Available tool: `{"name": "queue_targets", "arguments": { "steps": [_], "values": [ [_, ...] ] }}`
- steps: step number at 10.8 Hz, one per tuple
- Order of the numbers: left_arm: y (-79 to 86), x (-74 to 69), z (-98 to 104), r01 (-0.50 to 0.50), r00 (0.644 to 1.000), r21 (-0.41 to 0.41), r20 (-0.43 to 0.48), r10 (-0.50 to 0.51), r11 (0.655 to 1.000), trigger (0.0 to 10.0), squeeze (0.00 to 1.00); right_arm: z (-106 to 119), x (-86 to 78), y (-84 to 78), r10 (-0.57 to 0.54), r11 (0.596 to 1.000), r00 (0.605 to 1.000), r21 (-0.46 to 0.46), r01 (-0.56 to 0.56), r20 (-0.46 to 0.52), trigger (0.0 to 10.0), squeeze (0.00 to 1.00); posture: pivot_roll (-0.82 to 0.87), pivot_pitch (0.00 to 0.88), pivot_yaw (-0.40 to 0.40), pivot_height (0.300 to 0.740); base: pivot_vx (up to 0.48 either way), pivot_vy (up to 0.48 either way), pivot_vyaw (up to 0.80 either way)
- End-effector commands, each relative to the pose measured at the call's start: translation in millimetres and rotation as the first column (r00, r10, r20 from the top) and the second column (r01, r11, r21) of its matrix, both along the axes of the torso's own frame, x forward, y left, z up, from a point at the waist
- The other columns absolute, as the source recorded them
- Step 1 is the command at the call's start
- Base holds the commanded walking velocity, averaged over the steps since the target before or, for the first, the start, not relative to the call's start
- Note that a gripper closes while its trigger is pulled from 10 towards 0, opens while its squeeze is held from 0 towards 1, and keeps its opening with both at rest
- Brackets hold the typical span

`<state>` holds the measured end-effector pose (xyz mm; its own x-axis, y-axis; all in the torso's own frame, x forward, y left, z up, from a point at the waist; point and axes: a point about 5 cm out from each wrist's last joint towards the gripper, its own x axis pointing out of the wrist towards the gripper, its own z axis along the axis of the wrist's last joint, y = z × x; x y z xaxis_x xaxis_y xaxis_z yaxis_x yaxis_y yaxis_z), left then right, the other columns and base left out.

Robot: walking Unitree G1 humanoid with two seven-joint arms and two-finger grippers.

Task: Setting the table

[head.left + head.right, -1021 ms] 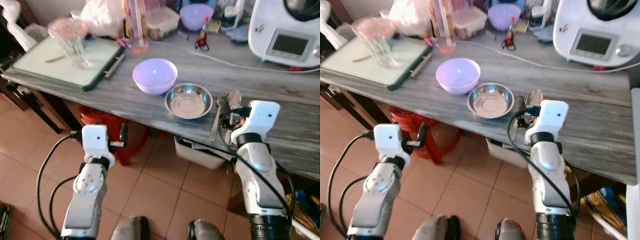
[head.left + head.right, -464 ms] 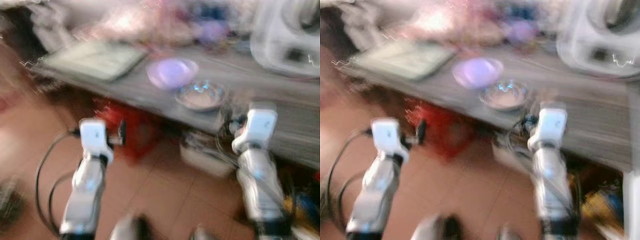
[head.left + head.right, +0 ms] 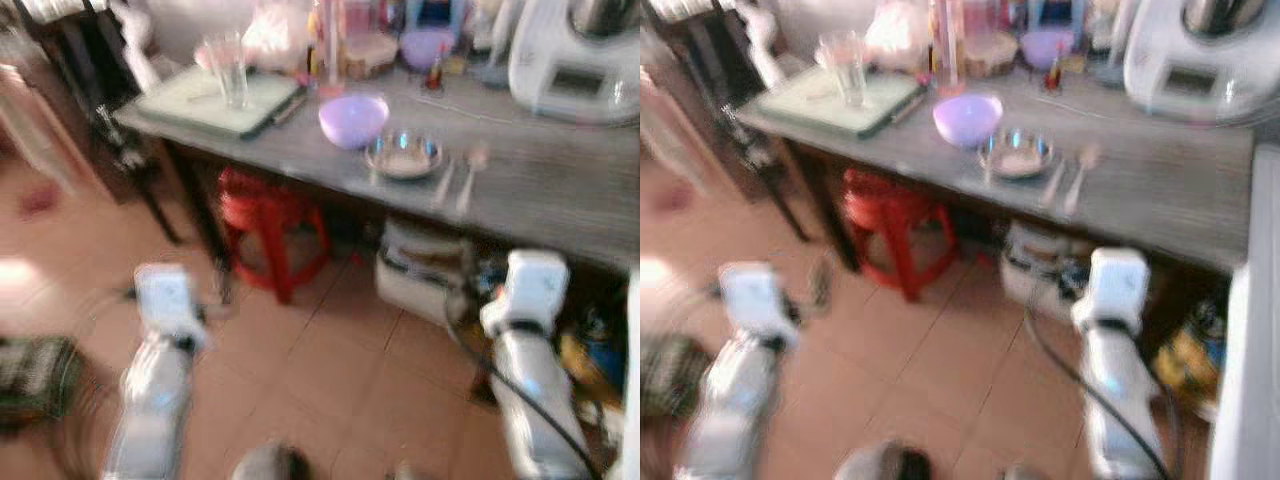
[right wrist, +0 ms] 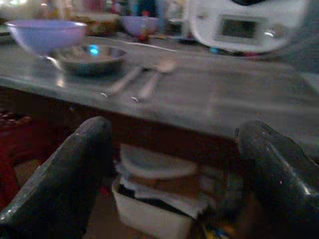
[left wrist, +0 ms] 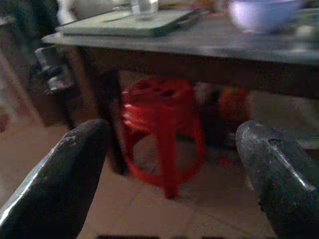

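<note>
Both grippers, left (image 5: 169, 169) and right (image 4: 172, 174), are hanging empty with fingers spread, short of the table (image 3: 560, 190) holding bowl (image 3: 352, 118), dish (image 3: 403, 157), fork (image 3: 444, 182), spoon (image 3: 470, 172).

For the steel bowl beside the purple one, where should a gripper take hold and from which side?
Judging by its shape, pinch the steel bowl by its thin rim at the edge nearest the robot, coming from above. It is shallow and wide, with the purple bowl close on its far left and the fork on its right.
</note>
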<state>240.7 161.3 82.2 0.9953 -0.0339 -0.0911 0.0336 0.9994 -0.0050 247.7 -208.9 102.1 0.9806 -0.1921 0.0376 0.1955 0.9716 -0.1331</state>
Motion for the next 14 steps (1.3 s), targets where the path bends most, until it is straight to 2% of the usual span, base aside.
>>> {"name": "queue_targets", "arguments": {
  "steps": [1, 3, 6, 7, 8, 11, 14],
  "values": [
    [5.0, 4.4, 8, -0.005, 0.999, 0.021, 0.036, 0.005, 1.0, 10.0, 0.0, 9, 4.2, 7.7, 0.029, 0.999, 0.998, 0.016, -0.03, 0.05, 10.0, 0.0, -0.02, 0.0, 0.087, 0.74, -0.24, 0.0, 0.0],
    [4.4, 6.7, 11, -0.006, 0.999, 0.018, 0.046, 0.005, 1.0, 10.0, 0.0, 13, 6.7, 10.8, 0.04, 0.999, 0.997, 0.035, -0.042, 0.064, 10.0, 0.0, -0.01, 0.0, 0.088, 0.74, -0.12, 0.0, 0.0],
    [6.1, 2.3, 10, -0.009, 0.999, 0.018, 0.042, 0.009, 1.0, 10.0, 0.0, 12, 4.4, 10.2, 0.045, 0.999, 0.997, 0.025, -0.046, 0.055, 10.0, 0.0, -0.01, 0.005, 0.09, 0.74, 0.0, 0.0, -0.6],
    [2.0, -1.6, 10, 0.034, 0.998, -0.028, 0.046, -0.032, 0.999, 10.0, 0.0, 11, 4.4, 9.5, 0.046, 0.999, 0.998, 0.022, -0.047, 0.049, 10.0, 0.0, -0.01, 0.005, 0.089, 0.74, 0.0, 0.0, 0.0],
    [-1.1, -3.3, 11, 0.059, 0.997, -0.018, 0.052, -0.058, 0.998, 10.0, 0.0, 11, 5.7, 9.7, 0.046, 0.998, 0.998, 0.034, -0.048, 0.037, 10.0, 0.0, -0.01, 0.008, 0.088, 0.74, 0.0, 0.0, -0.8],
    [-5.9, -2.3, 16, 0.095, 0.994, -0.055, 0.066, -0.092, 0.994, 10.0, 0.0, 17, 10.9, 9.8, 0.055, 0.998, 0.997, 0.031, -0.056, 0.048, 10.0, 0.0, -0.01, 0.021, 0.086, 0.74, 0.0, 0.0, -0.8],
    [-9.7, -2.7, 20, 0.128, 0.99, -0.078, 0.077, -0.122, 0.989, 10.0, 0.0, 22, 10.3, 24.7, 0.132, 0.991, 0.989, 0.007, -0.133, 0.067, 10.0, 0.0, -0.02, 0.03, 0.081, 0.74, 0.0, 0.0, -0.8]
  ]
}}
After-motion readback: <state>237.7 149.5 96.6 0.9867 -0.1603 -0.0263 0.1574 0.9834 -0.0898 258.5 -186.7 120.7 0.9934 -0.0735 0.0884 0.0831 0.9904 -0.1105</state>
